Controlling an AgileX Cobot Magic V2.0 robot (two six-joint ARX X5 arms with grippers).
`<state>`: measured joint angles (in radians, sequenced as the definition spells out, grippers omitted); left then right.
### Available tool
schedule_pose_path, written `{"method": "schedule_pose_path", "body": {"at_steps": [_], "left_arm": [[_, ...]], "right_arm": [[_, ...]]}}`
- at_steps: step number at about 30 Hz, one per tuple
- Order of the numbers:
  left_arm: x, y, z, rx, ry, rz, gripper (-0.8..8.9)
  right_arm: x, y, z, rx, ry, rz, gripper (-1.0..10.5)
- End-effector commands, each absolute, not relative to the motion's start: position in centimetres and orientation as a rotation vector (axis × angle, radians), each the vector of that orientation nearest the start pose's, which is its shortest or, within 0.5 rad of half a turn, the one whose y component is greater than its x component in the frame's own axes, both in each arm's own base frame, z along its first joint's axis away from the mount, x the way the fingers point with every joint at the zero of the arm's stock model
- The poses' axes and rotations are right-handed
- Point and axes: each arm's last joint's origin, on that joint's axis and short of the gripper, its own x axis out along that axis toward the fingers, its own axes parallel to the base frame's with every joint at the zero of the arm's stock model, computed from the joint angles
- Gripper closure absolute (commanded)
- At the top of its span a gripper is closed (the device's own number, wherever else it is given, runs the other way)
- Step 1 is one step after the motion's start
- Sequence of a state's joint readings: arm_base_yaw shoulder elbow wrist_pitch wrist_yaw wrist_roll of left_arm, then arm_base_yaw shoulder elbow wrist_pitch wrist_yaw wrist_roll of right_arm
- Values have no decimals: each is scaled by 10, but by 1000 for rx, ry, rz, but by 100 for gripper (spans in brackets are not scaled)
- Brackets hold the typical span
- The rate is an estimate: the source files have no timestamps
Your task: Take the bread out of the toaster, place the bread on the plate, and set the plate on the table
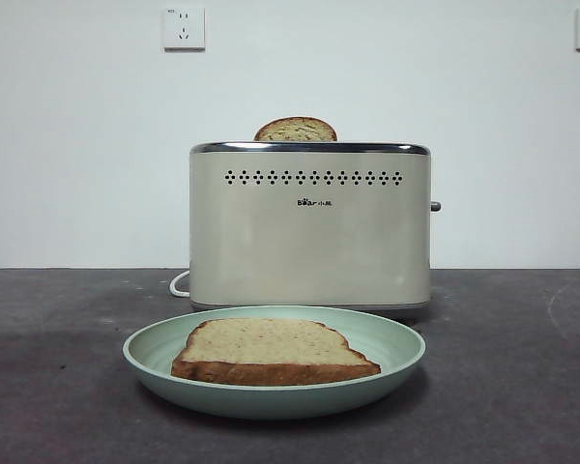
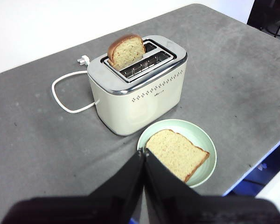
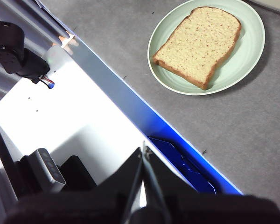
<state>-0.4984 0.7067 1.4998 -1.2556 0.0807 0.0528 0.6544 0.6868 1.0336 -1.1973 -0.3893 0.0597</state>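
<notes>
Both grippers, left gripper (image 2: 143,156) and right gripper (image 3: 143,154), hang pinched together, empty; the toaster (image 1: 309,227) reads "Bear"; the bread (image 1: 271,352) lies on the plate (image 1: 387,343).

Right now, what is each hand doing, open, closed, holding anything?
Left hand: closed, holding nothing, high above the table.
Right hand: closed, holding nothing.

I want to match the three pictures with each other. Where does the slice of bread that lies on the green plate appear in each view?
Front view: the bread lies low in the centre, flat on the plate, before the toaster.
Left wrist view: the bread is lower right of centre, just past the shut left gripper.
Right wrist view: the bread is at the upper right.
Shared landmark: the plate, seen in all three.
</notes>
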Motion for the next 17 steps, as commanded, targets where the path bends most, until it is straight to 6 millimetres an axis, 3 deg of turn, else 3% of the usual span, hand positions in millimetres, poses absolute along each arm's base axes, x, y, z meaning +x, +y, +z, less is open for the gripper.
{"method": "schedule_pose_path", "body": {"at_steps": [1, 6, 10, 13, 17], "left_arm": [[32, -19, 452, 181, 380, -579, 818], [43, -20, 468, 290, 116, -448, 817], [51, -16, 465, 293, -53, -327, 817], [59, -13, 444, 289, -159, -241, 817], [73, -8, 395, 294, -247, -129, 817]], "right_arm": [[63, 62, 339, -72, 904, 952, 945], [63, 62, 339, -72, 904, 952, 945], [63, 62, 339, -72, 905, 952, 945], [63, 62, 339, -72, 904, 952, 945], [63, 62, 339, -72, 905, 952, 945]]}}
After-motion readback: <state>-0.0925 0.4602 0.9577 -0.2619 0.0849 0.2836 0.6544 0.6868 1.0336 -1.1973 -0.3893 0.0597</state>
